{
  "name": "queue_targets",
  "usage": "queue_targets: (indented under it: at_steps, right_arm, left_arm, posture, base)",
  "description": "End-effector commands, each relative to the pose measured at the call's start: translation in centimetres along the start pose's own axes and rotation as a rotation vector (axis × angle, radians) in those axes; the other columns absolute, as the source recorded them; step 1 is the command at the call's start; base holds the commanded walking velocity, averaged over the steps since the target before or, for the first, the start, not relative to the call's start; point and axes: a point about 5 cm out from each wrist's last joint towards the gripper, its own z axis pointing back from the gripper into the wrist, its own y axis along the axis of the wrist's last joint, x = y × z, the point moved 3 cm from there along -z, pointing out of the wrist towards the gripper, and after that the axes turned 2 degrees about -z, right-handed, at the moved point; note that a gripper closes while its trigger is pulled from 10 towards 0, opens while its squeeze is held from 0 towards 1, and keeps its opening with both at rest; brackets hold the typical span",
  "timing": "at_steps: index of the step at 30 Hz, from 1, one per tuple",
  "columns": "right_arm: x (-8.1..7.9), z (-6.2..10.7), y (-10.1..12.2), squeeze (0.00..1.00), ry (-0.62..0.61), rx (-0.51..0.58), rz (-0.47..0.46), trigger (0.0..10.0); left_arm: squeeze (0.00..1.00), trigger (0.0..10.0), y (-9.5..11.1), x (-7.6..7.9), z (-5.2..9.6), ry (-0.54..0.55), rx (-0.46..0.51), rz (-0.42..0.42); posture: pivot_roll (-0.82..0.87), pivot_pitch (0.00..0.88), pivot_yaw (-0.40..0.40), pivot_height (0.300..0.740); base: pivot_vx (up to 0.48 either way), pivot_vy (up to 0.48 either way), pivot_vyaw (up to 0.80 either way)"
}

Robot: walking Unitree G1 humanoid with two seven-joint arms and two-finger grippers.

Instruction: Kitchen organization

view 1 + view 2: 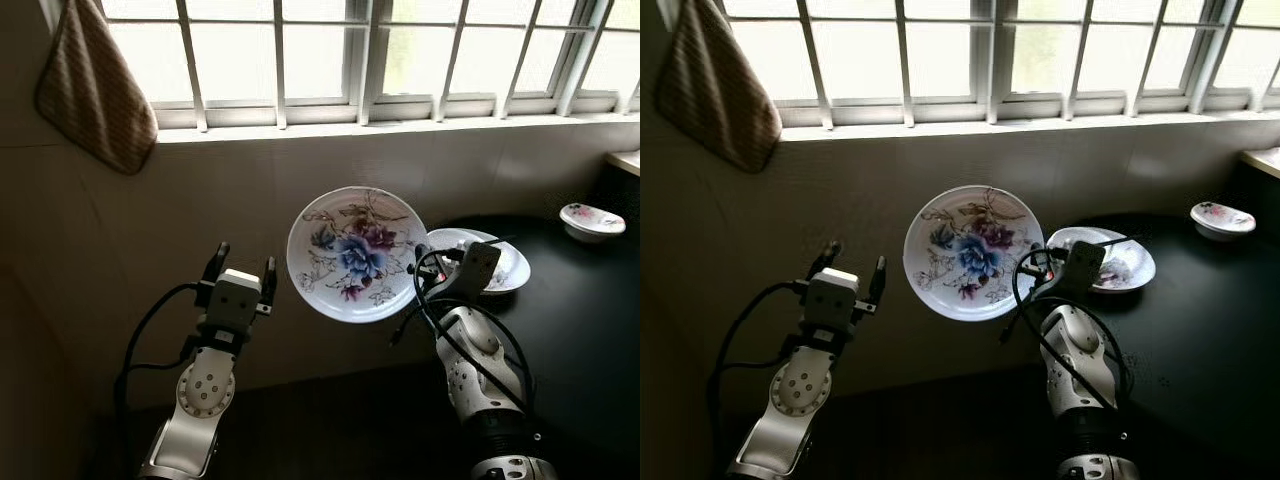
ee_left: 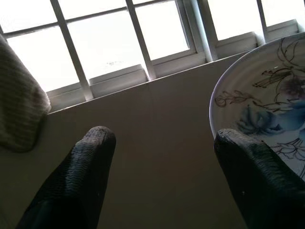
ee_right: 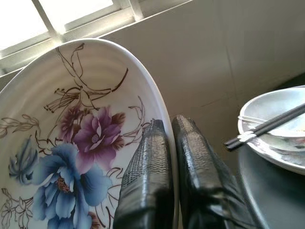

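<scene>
The black tabletop (image 1: 590, 330) stretched under the barred window (image 1: 360, 60). Above its left edge, a flowered plate (image 1: 352, 252) stood nearly upright in the air, its rim clenched between the right hand's (image 3: 167, 157) fingers. The left hand (image 1: 240, 268) hovered beside it, fingers spread, grasping nothing. Chopsticks (image 3: 267, 126) lay across stacked dishes (image 1: 500, 262).

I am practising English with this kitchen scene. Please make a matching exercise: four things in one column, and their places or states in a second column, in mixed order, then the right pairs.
Things:
1. flowered plate
2. towel
3. chopsticks
4. left gripper

Places or states:
A. open, holding nothing
B. lying across dishes on the dark counter
C. held up on edge by the right gripper
D. hanging on the wall beside the window

Pairs: 1-C, 2-D, 3-B, 4-A
</scene>
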Motion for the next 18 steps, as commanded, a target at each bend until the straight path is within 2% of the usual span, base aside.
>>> queue_targets:
  at_steps: [1,11,17,18]
  right_arm:
    - [-1.3,-0.3,1.5,0.00,0.044,0.070,0.021,0.0]
    - [-1.6,-0.4,2.0,0.00,0.048,0.097,0.059,0.0]
    - [-2.3,-0.5,2.4,0.00,0.072,0.123,0.090,0.0]
    - [-2.9,-0.7,2.7,0.00,0.093,0.139,0.113,0.0]
  left_arm:
    - [0.00,10.0,0.1,0.1,-0.2,0.000,-0.002,-0.006]
    - [0.00,10.0,0.5,-0.4,-0.2,0.021,0.021,0.007]
    - [0.00,10.0,0.7,-0.6,-0.2,0.026,0.031,0.013]
    - [0.00,10.0,1.0,-0.5,-0.3,0.027,0.039,0.025]
  posture:
    - [0.00,0.000,-0.023,0.736]
    - [0.01,0.000,-0.026,0.736]
    - [0.01,0.000,-0.026,0.736]
    - [0.01,0.000,-0.027,0.736]
  base:
    - [0.000,0.000,0.80]
    - [0.000,0.000,0.80]
    - [0.000,0.000,0.80]
    - [0.247,0.000,0.80]
